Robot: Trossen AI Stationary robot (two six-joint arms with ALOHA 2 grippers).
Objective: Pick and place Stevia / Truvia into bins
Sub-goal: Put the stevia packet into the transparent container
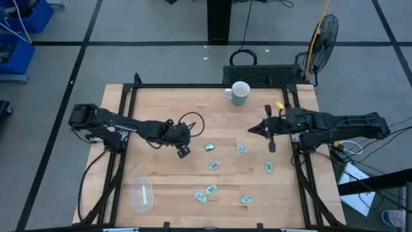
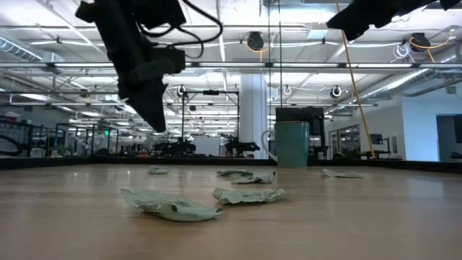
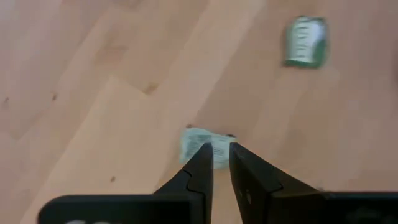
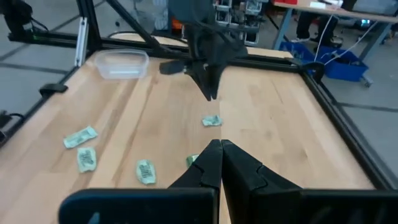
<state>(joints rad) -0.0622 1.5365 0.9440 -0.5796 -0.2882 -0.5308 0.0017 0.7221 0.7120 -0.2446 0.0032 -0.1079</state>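
Packets [image 1: 213,165] mid-table, bin [image 1: 142,195] near front edge

No readable text anywhere right now.
The packet [image 3: 305,41] in the left wrist view shows green print, but it is too blurred to make out; the mug [image 1: 239,93] and the other packets on the desk [image 1: 161,103] carry no legible marks.
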